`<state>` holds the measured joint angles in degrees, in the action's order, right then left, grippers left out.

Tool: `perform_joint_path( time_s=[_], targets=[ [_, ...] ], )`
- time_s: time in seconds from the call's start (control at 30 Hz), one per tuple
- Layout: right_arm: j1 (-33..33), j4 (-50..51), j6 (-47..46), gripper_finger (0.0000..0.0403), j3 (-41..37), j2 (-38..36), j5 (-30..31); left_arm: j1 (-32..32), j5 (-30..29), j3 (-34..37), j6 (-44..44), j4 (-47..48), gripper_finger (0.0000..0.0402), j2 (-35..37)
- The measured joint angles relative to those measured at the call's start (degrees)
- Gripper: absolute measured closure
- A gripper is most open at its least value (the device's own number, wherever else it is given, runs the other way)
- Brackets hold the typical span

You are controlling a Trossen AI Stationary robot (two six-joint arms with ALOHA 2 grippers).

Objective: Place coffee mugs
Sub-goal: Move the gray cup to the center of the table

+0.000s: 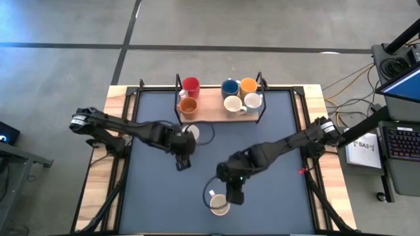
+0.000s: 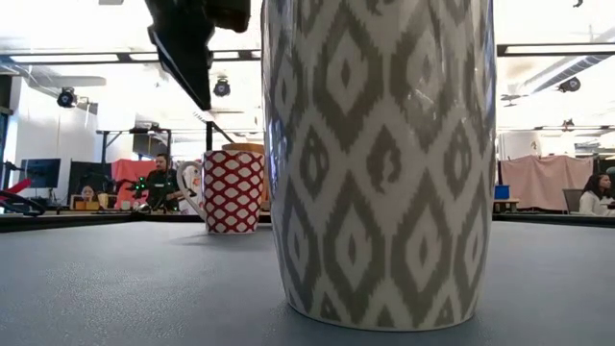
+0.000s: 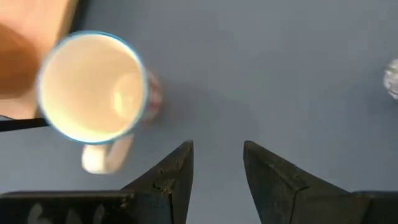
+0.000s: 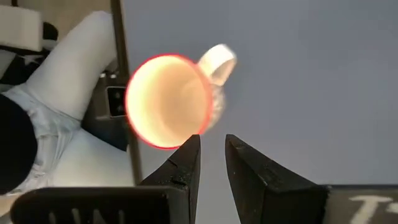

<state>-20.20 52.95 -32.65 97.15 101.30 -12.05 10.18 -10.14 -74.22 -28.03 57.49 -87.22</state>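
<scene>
Six coffee mugs stand on a wooden rack [image 1: 210,113] at the table's far side: red [image 1: 191,85], blue [image 1: 230,87], two orange [image 1: 188,107] [image 1: 248,85] and two white [image 1: 231,105] [image 1: 253,101]. A red-patterned mug [image 1: 191,132] [image 3: 93,87] [image 2: 233,190] stands upright on the mat just near of the rack. My left gripper [image 1: 184,159] [image 3: 217,155] hovers open beside it, with nothing between the fingers. A grey-patterned mug [image 1: 219,204] [image 2: 384,163] [image 4: 169,101] stands upright close to the near edge. My right gripper [image 1: 235,194] [image 4: 212,149] is above and beside it, its fingers a narrow gap apart. My right gripper points down next to the grey-patterned mug. One fingertip [image 4: 191,146] shows against the mug's rim [image 4: 186,138]; whether it touches cannot be told. The mug stands on its base on the mat. My left gripper touches nothing.
The dark mat [image 1: 275,190] lies between wooden side strips, with bare stretches right and left of the near mug. The rack has dark metal end frames [image 1: 178,98]. A desk with a keyboard [image 1: 401,141] stands right of the table. People sit in the room beyond [image 2: 163,183].
</scene>
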Motion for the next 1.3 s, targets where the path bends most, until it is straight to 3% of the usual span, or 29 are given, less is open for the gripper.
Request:
perform_joint_path(
  time_s=[0.4, 0.73, 1.3],
  targets=[
    [-4.1, -10.4, -6.7, 0.0309, -6.3, 0.0, 0.0, 7.8, -2.6, 0.0, -5.1, 2.2, 0.0277, 0.0],
    [-4.0, -15.1, -8.5, 0.0276, -8.9, 0.0, 3.2, 8.1, -2.8, 0.1, -5.7, 4.1, 0.0277, 0.0],
    [-4.2, -21.4, -10.2, 0.0280, -15.6, 0.1, 3.9, 8.2, -2.9, 0.1, -5.7, 6.4, 0.0278, 0.0]
  ],
)
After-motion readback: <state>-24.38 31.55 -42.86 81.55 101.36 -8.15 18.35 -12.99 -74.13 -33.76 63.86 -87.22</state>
